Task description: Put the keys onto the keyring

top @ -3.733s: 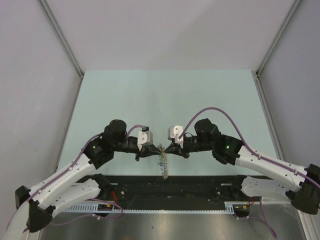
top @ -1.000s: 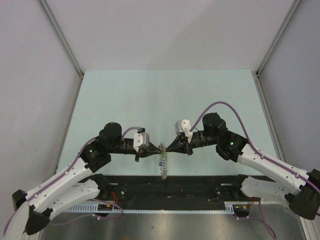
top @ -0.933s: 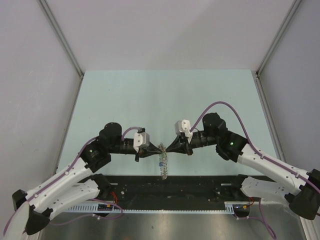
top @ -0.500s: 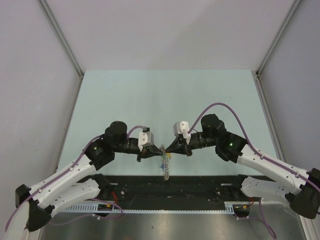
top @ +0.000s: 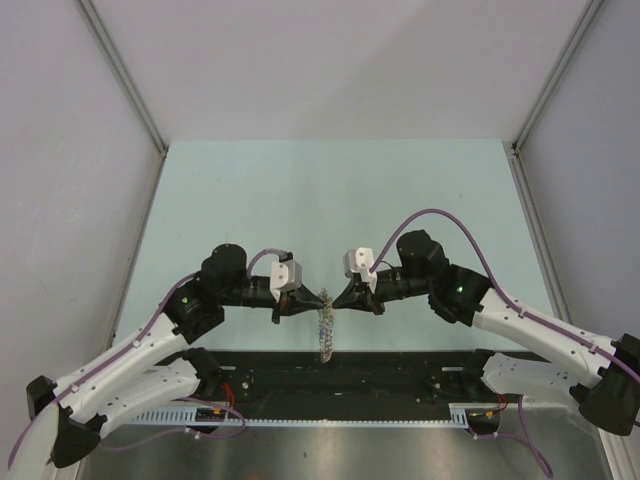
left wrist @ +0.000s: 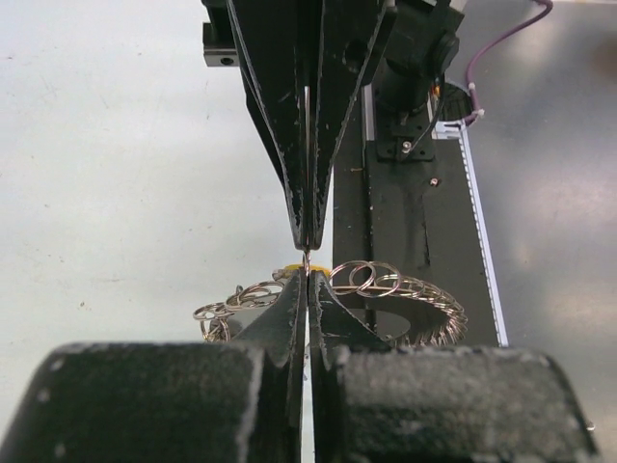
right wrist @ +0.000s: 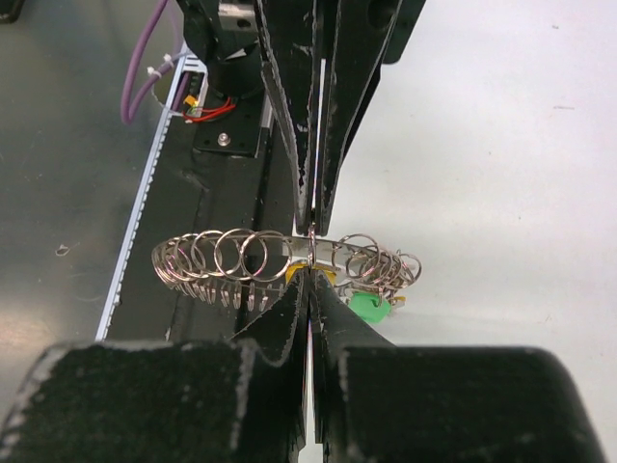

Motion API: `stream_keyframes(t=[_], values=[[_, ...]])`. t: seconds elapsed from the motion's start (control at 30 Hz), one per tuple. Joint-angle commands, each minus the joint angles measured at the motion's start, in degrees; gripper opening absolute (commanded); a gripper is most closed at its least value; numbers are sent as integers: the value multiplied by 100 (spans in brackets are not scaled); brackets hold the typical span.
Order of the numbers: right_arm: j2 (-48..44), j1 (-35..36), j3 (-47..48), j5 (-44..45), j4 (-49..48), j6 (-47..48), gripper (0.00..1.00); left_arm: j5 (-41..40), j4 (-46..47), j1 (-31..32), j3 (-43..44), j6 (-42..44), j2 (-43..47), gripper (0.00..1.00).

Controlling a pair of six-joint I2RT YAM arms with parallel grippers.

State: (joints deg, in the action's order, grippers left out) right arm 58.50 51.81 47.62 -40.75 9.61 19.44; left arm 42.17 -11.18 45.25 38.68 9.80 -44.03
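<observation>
Keyring (top: 325, 325): grey coil of loops, held up over the near edge of the bench (top: 330, 190); long axis running near-to-far, crosswise to both arms.
Keys (right wrist: 369, 309): green head hanging under the coil's far part; yellow bits at the pinch point.
Left end effector (top: 300, 305): fingers together, clamped on the coil.
Right end effector (top: 340, 300): fingers together, tip to tip with the left; thing pinched unclear.
</observation>
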Motion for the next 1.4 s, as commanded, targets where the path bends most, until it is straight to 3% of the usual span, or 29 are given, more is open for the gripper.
stream_keyframes(t=[0.0, 0.47, 0.7, 0.87, 1.1, 1.33, 1.37], values=[[-110, 22, 152, 138, 270, 183, 0, 28, 626, -17, 79, -338, 105, 0], [-278, 83, 160, 375, 191, 121, 0, -306, 353, -61, 219, -365, -167, 0], [-181, 40, 55, 630, 86, 77, 27, -218, 485, -61, 158, -339, -62, 0], [-146, -75, -103, 428, -240, -2, 32, -131, 547, -61, 131, -356, -53, 0], [117, -101, -103, 217, -284, -2, 31, -95, 617, -61, 105, -383, -35, 0], [179, -110, -103, 111, -389, -28, 19, -130, 713, -61, 61, -444, -9, 0], [171, -110, -112, 103, -381, -37, 13, -130, 740, -61, 52, -453, 0, 0]])
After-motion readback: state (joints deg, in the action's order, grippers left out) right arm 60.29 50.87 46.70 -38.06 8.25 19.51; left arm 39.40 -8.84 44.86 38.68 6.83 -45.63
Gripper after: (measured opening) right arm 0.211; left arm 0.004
